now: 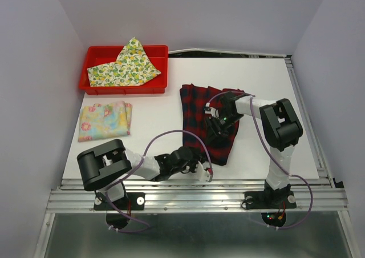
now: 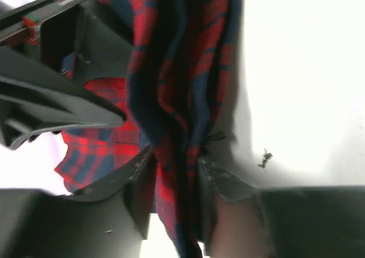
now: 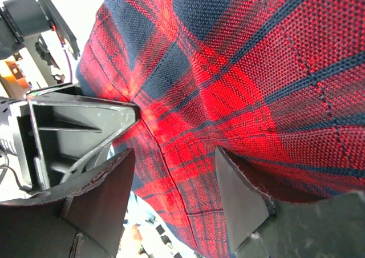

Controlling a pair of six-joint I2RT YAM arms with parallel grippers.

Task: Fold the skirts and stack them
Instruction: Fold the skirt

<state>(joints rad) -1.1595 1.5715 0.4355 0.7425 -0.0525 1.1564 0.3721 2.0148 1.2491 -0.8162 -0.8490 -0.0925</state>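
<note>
The red-and-black plaid skirt (image 1: pixel 199 112) lies spread on the white table at the middle. My left gripper (image 1: pixel 201 165) is at its near edge and is shut on a bunched fold of the plaid cloth (image 2: pixel 182 98), which hangs pinched between the fingers (image 2: pixel 140 195). My right gripper (image 1: pixel 219 122) is low over the middle of the skirt, jaws part open, with plaid cloth (image 3: pixel 256 69) filling the gap between its fingers (image 3: pixel 242 204). The pastel floral skirt (image 1: pixel 105 120) lies folded at the left. The lemon-print skirt (image 1: pixel 125 67) lies crumpled in a bin.
A red plastic bin (image 1: pixel 91 89) stands at the back left and holds the lemon-print skirt. The table's metal rail (image 1: pixel 199 192) runs along the near edge. Grey walls close in both sides. The two grippers are close to each other over the plaid skirt.
</note>
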